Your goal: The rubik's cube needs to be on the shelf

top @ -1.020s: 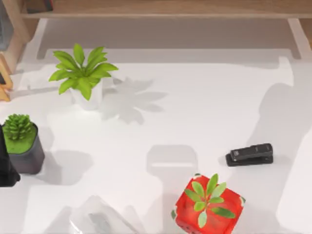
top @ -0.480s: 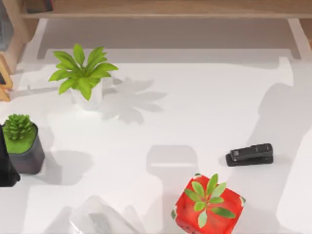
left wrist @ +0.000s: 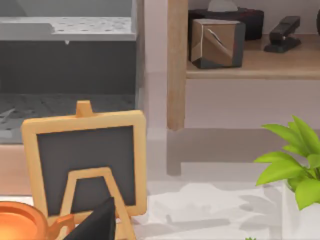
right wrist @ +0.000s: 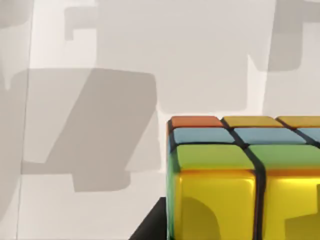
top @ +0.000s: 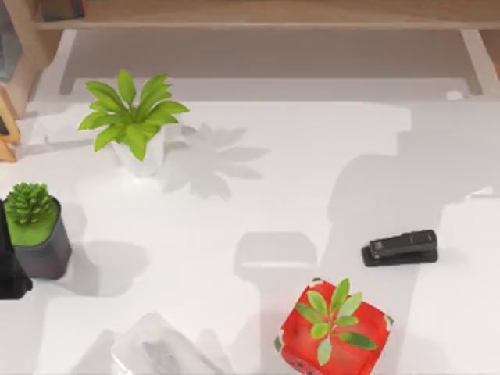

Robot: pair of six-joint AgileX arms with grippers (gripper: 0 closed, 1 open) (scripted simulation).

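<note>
The rubik's cube (right wrist: 240,175) looms close in the right wrist view, with yellow, green, blue and orange tiles split by dark gaps. It hangs above the white table, whose shadows lie far beneath it. My right gripper is shut on it, and a dark part of that gripper (right wrist: 150,227) shows beside the cube's lower edge. The shelf (top: 258,14) runs along the far edge of the table in the top view. The left wrist view shows its wooden board (left wrist: 260,65) and side upright (left wrist: 177,65). My left arm (top: 9,269) stays parked at the table's left edge.
On the table stand a leafy plant in a white pot (top: 134,129), a spiky plant in a dark pot (top: 35,234), a red cube planter (top: 332,328), a black stapler (top: 400,247) and a clear object (top: 156,351). A small chalkboard easel (left wrist: 87,160) stands near the shelf upright.
The large shadow on the right side of the table has spread leftward and toward the shelf. The objects on the table have not moved.
</note>
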